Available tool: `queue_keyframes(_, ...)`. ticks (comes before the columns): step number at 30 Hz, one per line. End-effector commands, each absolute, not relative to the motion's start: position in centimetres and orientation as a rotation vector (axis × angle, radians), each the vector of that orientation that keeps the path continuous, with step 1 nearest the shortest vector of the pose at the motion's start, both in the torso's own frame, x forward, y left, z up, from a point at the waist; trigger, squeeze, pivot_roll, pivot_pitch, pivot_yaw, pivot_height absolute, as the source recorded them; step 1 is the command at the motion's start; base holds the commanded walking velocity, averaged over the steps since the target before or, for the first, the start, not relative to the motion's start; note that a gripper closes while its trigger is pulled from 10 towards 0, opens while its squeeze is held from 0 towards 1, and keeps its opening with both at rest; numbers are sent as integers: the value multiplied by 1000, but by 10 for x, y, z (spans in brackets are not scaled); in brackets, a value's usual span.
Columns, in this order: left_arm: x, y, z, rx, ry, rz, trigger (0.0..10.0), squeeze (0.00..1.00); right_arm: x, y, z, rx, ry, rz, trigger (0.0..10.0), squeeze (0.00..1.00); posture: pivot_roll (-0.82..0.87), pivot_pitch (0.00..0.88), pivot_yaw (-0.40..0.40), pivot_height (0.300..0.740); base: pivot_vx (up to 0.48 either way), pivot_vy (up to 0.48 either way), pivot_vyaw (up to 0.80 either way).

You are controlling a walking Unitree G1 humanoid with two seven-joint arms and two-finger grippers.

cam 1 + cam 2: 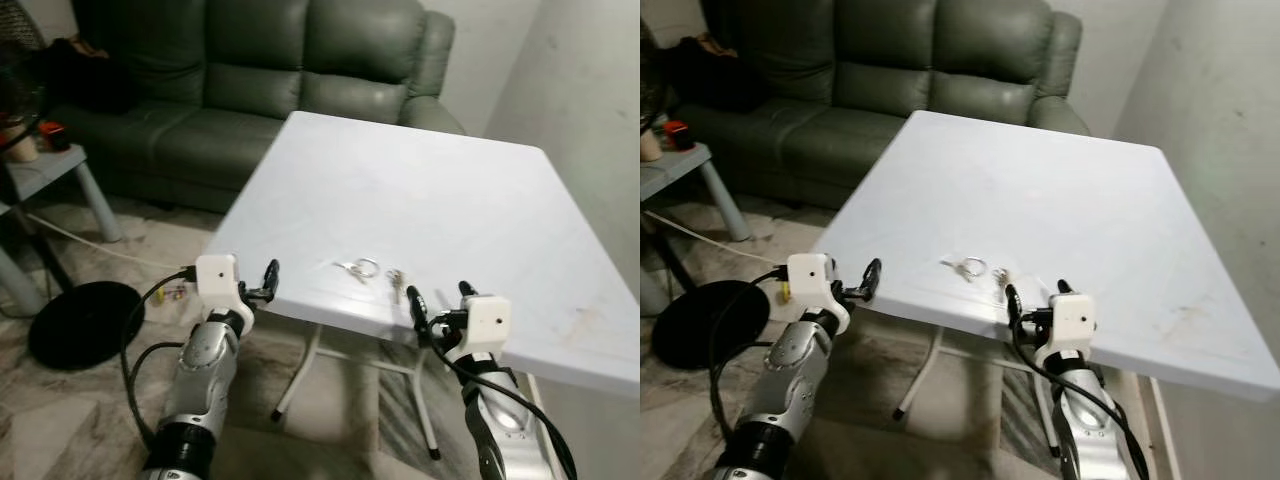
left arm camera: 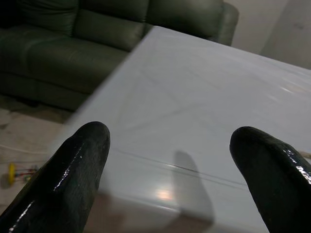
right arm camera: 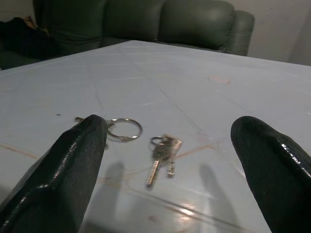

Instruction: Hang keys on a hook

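Observation:
A small bunch of keys lies near the front edge of the white table, and a separate key ring with a small metal piece lies just to its left. My right gripper is open at the table's front edge, just short of the keys. The right wrist view looks along its fingers at the keys and the ring. My left gripper is open and empty at the table's front left corner, with the bare tabletop ahead of it.
A dark green sofa stands behind the table. A grey side table with small objects is at the left, and a black round fan base and a cable lie on the floor. A wall runs along the right side.

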State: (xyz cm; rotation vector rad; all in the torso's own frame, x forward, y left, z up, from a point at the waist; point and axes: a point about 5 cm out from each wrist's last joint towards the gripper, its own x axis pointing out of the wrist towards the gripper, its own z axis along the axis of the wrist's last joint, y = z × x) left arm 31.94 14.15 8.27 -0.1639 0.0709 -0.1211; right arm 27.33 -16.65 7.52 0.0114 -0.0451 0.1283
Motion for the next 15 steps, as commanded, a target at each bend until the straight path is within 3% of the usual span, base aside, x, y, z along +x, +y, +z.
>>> queue_keyframes(1, 320, 129, 86, -173, 67, -155, 10000, 0, 273, -174, 78, 5, -53, 109, 10000, 0, 56, 1, -73, 740, 0, 476, 0)
queue_keyframes(12, 320, 128, 86, -177, 65, -153, 10000, 0, 273, -173, 78, 6, -53, 121, 10000, 0, 59, 0, -81, 740, 0, 476, 0)
queue_keyframes(15, 320, 128, 86, -172, 59, -147, 10000, 0, 273, -173, 78, 4, -50, 123, 10000, 0, 59, 0, -82, 740, 0, 0, 0)
